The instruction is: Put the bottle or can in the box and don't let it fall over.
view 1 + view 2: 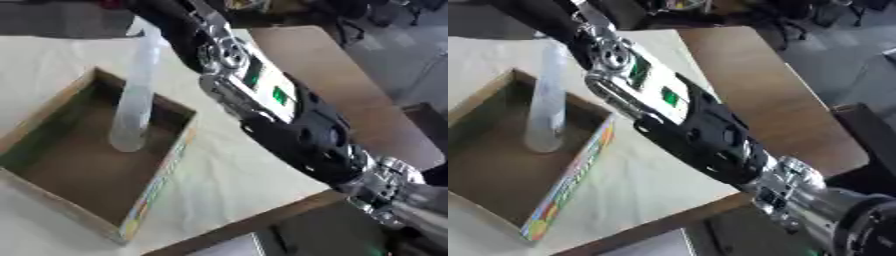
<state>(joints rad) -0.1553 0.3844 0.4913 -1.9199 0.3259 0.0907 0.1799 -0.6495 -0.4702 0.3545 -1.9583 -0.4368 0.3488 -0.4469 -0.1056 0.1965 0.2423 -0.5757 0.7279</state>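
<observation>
Bottle (pixel 136 102): tall, thin, see-through plastic, pretty much colourless, and it stood almost upright with a slight lean, top tipped away from us.

Where it was: its base was down inside the box (pixel 52 107), close to the far right wall. We couldn't tell if the base actually sat on the box floor or hung just above it.

Box: shallow open cardboard tray, brown inside, with a colourful printed strip on the outer right side, sitting on the table (pixel 236 175) with its pale cover.

Right arm (pixel 289 120): came in from the lower right and ran up across the view to the bottle's top.

Right hand: honestly hidden at the top edge behind the arm, so we couldn't tell how its fingers were set or whether they had the bottle.

Left hand: didn't show up in either view.

What could go wrong: something that tall and skinny tips easily, we figured. If it got let go while leaning, or before the base was flat, it would probably topple against the wall or over it.

Other risk: a sideways nudge from the arm pulling out could knock it down too.
</observation>
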